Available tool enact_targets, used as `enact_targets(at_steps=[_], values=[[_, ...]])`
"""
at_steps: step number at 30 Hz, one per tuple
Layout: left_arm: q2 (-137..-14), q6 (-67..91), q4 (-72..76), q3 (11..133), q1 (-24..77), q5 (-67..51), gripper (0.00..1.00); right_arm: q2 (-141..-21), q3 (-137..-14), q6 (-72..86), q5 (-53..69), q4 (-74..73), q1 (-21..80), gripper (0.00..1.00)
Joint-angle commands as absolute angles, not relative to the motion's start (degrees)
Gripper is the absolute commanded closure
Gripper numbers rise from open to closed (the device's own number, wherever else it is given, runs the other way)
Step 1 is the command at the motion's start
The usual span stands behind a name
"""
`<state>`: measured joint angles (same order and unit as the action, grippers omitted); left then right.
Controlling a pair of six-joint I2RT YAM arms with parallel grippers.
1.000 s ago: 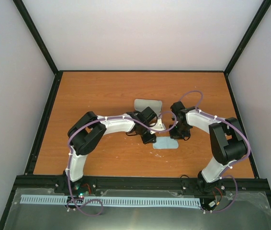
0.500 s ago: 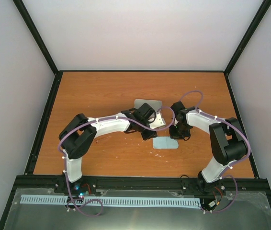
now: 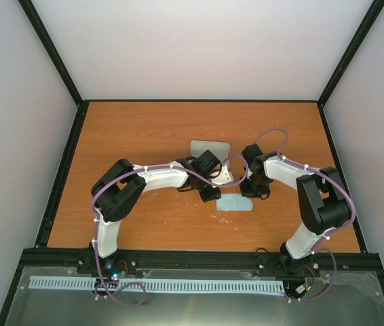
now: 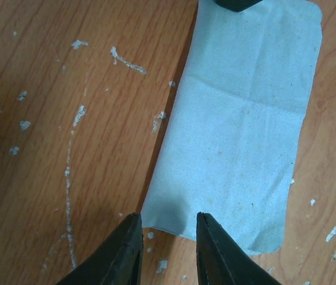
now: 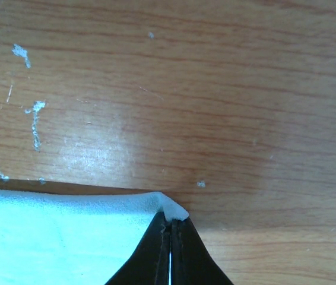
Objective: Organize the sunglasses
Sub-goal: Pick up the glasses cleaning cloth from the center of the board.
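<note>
Top view, centre: left arm (image 3: 165, 178) hides most of some pale thing (image 3: 226, 175), can't tell what. Left wrist view: blue cloth (image 4: 239, 136) and the right gripper (image 4: 236, 5) get clipped by the top edge.

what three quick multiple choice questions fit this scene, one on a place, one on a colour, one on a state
1. Where is the cloth?
A. lying on the wooden table
B. hanging on the back wall
C. draped over an arm's base

2. What colour is the cloth?
A. red
B. light blue
C. black

3. How is the right gripper?
A. wide open over bare wood
B. shut on a corner of the cloth
C. out of every view

Answers:
1 A, the left wrist view shows it spread on the wood.
2 B, it looks pale blue in all three views.
3 B, the right wrist view shows the fingers pressed together with the cloth's corner pinched at their tips.
</note>
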<state>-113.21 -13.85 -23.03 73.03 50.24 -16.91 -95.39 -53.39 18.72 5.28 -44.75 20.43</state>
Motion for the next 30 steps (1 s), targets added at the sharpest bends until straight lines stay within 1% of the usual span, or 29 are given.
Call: enact_targets(at_steps=[1,5,10,14,17,21,22,30], values=[[-114.31,-13.27,-23.03,74.96,50.21,-16.59,0.73,-95.36,-51.60,18.81,5.62,-44.28,20.64,0.97],[-115.40,-13.50,-23.12,75.12,50.21,-16.33,0.76,-95.30,-51.46,18.83,5.71,-44.21,20.65,0.97],[-116.75,-13.60,-23.34,75.49,50.27,-15.82,0.77,-95.18,-51.44,18.92,5.80,-44.21,20.64,0.97],[-117.12,-13.62,-23.43,75.24,50.27,-16.11,0.81,-95.09,-51.33,18.91,5.80,-44.30,20.63,0.97],[-117.24,-13.61,-23.80,75.07,50.51,-16.71,0.87,-95.10,-51.31,18.91,5.86,-44.30,20.65,0.97],[-116.70,-13.62,-24.40,74.80,51.43,-17.22,0.98,-95.10,-51.57,19.00,5.85,-44.25,20.65,0.97],[-116.55,-13.56,-24.51,74.78,51.62,-17.18,0.99,-95.08,-51.63,18.99,5.88,-44.29,20.62,0.97],[-115.23,-14.14,-25.27,75.82,51.64,-15.55,0.99,-94.60,-52.82,19.13,5.52,-44.43,20.64,0.97]])
